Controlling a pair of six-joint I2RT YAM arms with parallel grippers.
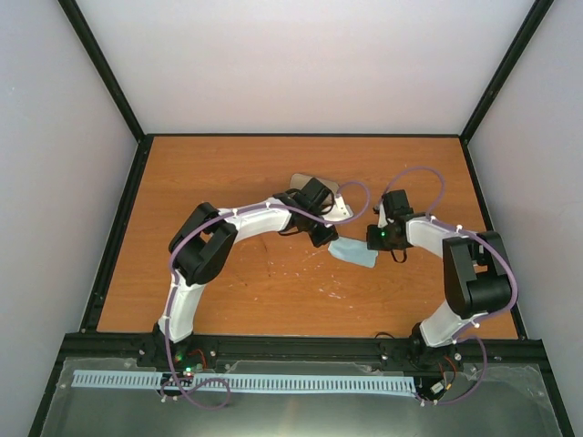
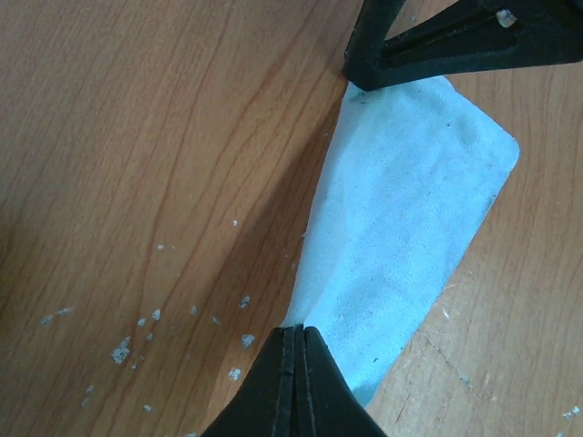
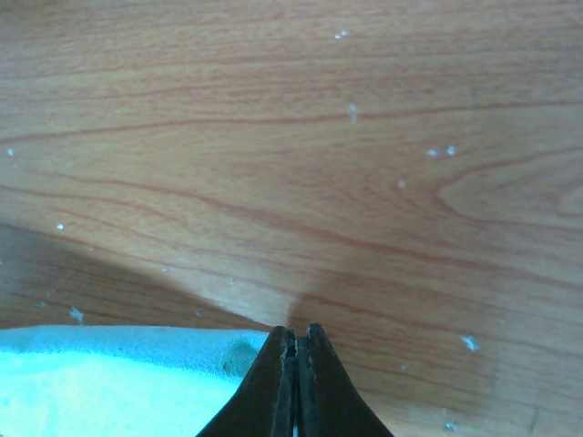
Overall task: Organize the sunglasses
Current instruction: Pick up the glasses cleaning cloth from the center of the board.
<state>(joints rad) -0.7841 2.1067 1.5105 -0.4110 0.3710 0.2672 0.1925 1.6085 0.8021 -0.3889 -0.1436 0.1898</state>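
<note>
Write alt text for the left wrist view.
The left hand, shut, pinches the near edge of a light blue cloth on a wooden table flecked with white. At the top, the right hand, also shut, appears to pinch the cloth's far corner.

We find open table (image 1: 209, 173) at the back left and along the front. Mid-table is blocked: left gripper (image 2: 293, 332) and right gripper (image 2: 364, 80) pinch the cloth (image 2: 410, 218), with the case (image 1: 304, 180) just behind the left one.
</note>
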